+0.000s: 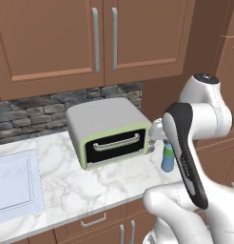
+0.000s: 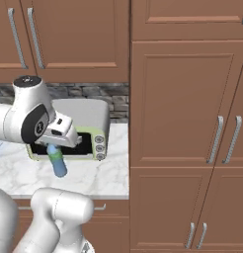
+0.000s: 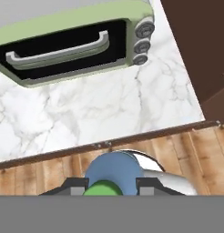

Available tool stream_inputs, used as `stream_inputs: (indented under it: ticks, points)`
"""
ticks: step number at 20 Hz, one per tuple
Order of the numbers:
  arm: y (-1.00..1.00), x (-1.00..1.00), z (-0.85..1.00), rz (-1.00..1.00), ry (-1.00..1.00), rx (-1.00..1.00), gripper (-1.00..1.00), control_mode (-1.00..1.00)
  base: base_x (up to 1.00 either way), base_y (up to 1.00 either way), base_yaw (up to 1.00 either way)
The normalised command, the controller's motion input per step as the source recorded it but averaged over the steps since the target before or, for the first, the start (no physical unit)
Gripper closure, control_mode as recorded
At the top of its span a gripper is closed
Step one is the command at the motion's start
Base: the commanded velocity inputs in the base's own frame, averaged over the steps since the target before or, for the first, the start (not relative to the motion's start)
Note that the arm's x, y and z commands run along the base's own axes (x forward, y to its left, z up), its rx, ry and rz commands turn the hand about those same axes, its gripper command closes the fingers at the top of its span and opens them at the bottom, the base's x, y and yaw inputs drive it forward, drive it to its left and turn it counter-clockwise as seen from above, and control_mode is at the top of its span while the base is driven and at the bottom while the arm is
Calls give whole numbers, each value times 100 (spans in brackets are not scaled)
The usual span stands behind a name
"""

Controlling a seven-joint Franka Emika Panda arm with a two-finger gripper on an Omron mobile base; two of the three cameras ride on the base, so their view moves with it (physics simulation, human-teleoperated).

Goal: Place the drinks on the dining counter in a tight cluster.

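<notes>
Tool (image 3: 111, 185) pinching rounded pale-blue bottle (image 3: 114, 169) above veined marble worktop (image 3: 104, 109), near boxy green-trimmed toaster oven (image 3: 77, 41).

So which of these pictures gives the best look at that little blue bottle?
The right base view: the small pale-blue bottle hangs in full side profile, green cap up in the gripper, in front of the toaster oven. The left base view shows only part of it beside the arm. The hand view looks down on its top.

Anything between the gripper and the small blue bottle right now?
Nothing visible. The gripper is already shut on the pale-blue bottle, holding it in the air in front of the toaster oven, above the marble worktop.
</notes>
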Motion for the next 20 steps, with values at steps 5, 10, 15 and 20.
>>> stream_inputs:
  ticks: [5,10,15,20]
  points:
    - [0,-71,59,19,-18,2,100,-100,0,0,0]
    - [0,-24,13,7,-10,5,100,-100,0,0,0]
    - [0,0,0,0,0,0,100,-100,0,0,0]
    - [0,-24,0,0,-4,0,100,100,-40,13,3]
